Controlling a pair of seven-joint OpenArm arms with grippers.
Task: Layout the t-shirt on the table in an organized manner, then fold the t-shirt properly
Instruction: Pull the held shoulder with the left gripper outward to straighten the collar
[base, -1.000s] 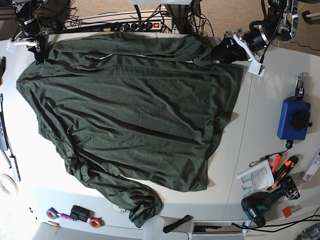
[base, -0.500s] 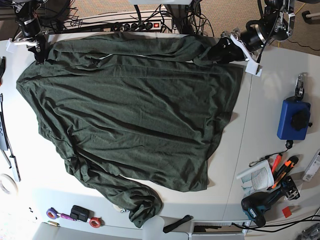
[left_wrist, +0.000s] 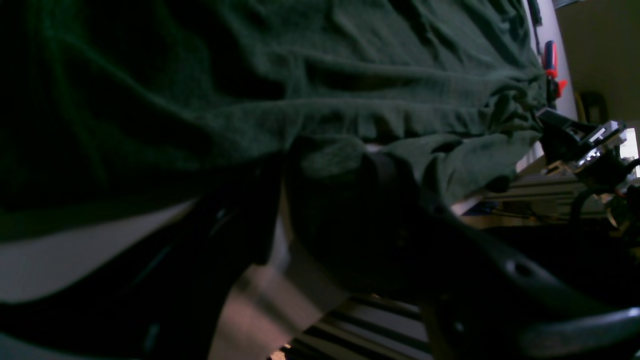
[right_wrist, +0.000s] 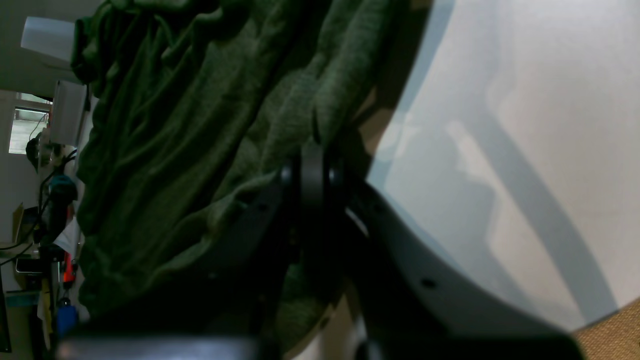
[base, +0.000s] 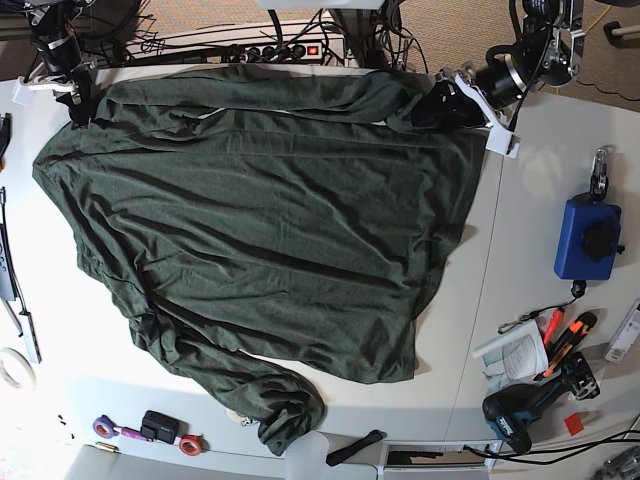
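Note:
The dark green t-shirt (base: 260, 210) lies spread over most of the white table (base: 530, 200), one sleeve along the far edge and the other bunched at the front. At the far left corner my right gripper (base: 78, 100) is shut on the garment's edge; its wrist view shows the fingertips (right_wrist: 315, 165) pinching a fold of the t-shirt (right_wrist: 175, 125). My left gripper (base: 432, 105) is at the far right, on the end of the upper sleeve. Its wrist view shows it (left_wrist: 320, 200) open, with bunched t-shirt (left_wrist: 350, 75) between its dark fingers.
A blue pouch (base: 585, 238) sits at the right edge. A booklet (base: 510, 352), orange-handled tools (base: 565, 335) and a drill (base: 525, 410) lie at the front right. A power strip (base: 270, 48) runs behind the table. Small items (base: 150, 430) and a black strap (base: 355, 447) lie along the front.
My left gripper has moved only slightly and is still on the end of the upper sleeve. The right arm and the rest of the garment have stayed put.

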